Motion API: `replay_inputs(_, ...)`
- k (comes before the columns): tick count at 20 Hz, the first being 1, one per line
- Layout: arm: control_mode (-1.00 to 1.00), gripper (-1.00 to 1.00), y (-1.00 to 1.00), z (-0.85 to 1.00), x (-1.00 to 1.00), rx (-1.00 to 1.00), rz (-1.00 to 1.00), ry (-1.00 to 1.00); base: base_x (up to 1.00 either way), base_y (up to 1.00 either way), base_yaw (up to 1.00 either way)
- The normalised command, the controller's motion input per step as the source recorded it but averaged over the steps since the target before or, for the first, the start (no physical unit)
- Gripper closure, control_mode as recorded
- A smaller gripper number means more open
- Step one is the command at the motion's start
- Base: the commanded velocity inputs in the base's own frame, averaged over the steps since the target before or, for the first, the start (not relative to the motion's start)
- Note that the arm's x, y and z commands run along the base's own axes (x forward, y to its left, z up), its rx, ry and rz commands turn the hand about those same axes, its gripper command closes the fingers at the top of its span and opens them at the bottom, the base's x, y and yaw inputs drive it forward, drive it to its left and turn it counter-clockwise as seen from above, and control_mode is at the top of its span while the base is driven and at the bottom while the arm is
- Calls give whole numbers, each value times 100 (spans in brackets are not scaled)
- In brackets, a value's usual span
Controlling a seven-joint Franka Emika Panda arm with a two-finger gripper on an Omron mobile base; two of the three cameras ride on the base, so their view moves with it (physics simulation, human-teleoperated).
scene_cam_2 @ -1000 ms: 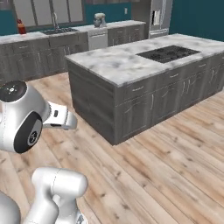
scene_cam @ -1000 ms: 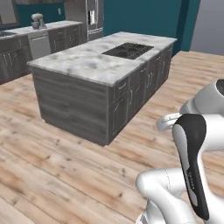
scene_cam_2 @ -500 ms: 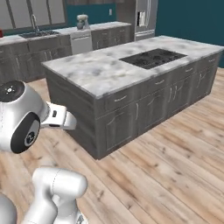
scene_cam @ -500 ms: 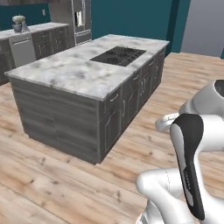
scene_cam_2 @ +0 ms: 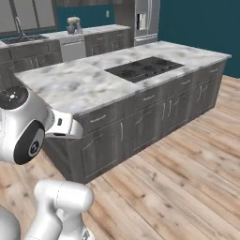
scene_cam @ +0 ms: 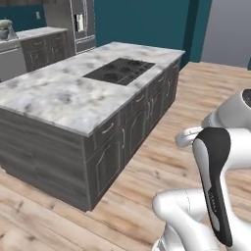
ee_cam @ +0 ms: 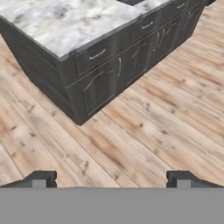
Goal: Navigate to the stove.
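One stove (scene_cam: 119, 71) mid-island (scene_cam: 59, 100); open wood floor (scene_cam: 162, 162) alongside.

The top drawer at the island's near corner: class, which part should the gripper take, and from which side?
Grip the drawer's bar handle, coming straight at the front from the floor side. It is a thin horizontal bar, so the open gripper's fingers should close above and below it.
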Motion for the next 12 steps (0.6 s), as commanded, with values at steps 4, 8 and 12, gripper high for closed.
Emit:
replay_inputs(4, 100, -100, 0, 0, 0, 0, 0, 0, 100, -100, 8)
replay_inputs(8, 100, -100, 0, 0, 0, 0, 0, 0, 100, -93, 17)
replay_inputs(12, 100, -100, 0, 0, 0, 0, 0, 0, 100, -78, 31)
